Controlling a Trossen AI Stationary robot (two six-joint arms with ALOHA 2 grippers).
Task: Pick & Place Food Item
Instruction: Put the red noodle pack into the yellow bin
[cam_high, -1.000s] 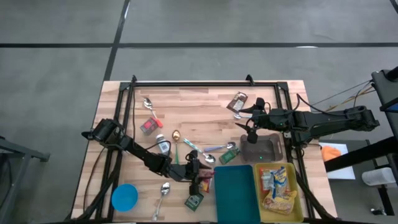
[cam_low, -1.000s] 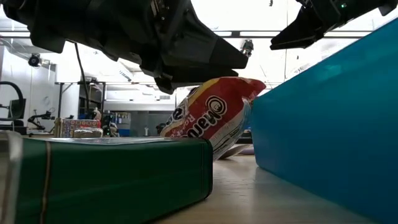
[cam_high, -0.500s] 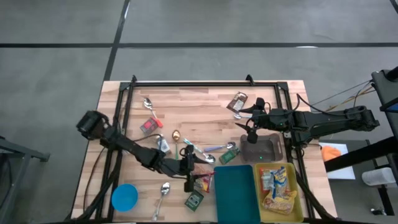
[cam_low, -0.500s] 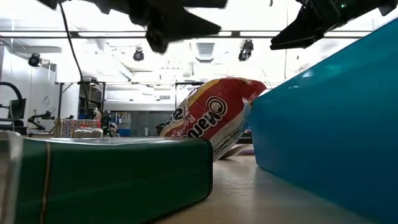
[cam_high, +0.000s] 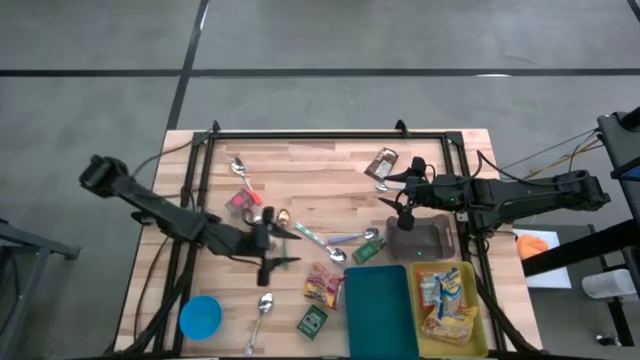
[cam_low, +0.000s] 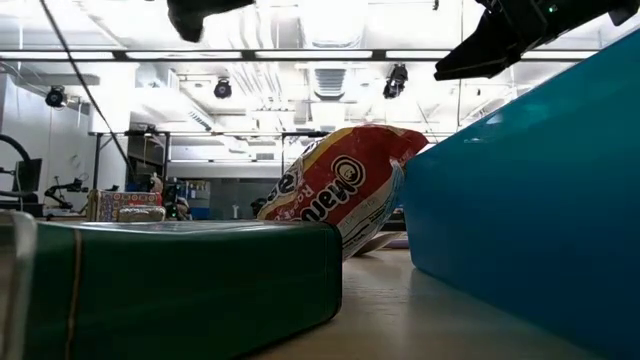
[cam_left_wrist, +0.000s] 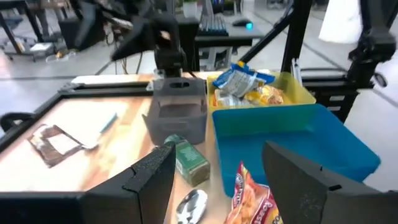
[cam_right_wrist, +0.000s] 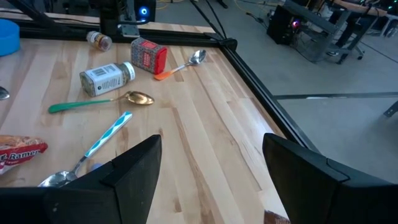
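A red ramen packet (cam_high: 322, 283) lies on the table beside the blue bin (cam_high: 375, 312); in the low view the packet (cam_low: 340, 190) stands tilted with its upper end at the bin's wall (cam_low: 530, 200). My left gripper (cam_high: 284, 247) hangs open above the table, left of the packet, with nothing between its fingers (cam_left_wrist: 149, 180). The packet (cam_left_wrist: 252, 199) shows ahead of it in the left wrist view. My right gripper (cam_high: 392, 195) waits open above the grey bin (cam_high: 420, 240).
A yellow bin (cam_high: 450, 310) holding food packets stands right of the blue bin. A green box (cam_high: 312, 322), spoons (cam_high: 262, 305), a small bottle (cam_right_wrist: 106, 76), a red box (cam_high: 238, 202), a brown packet (cam_high: 381, 162) and a blue bowl (cam_high: 200, 316) lie scattered.
My left gripper has risen from just above the ramen packet and drawn back toward the table's left edge. The packet has stayed where it was, tilted against the blue bin.
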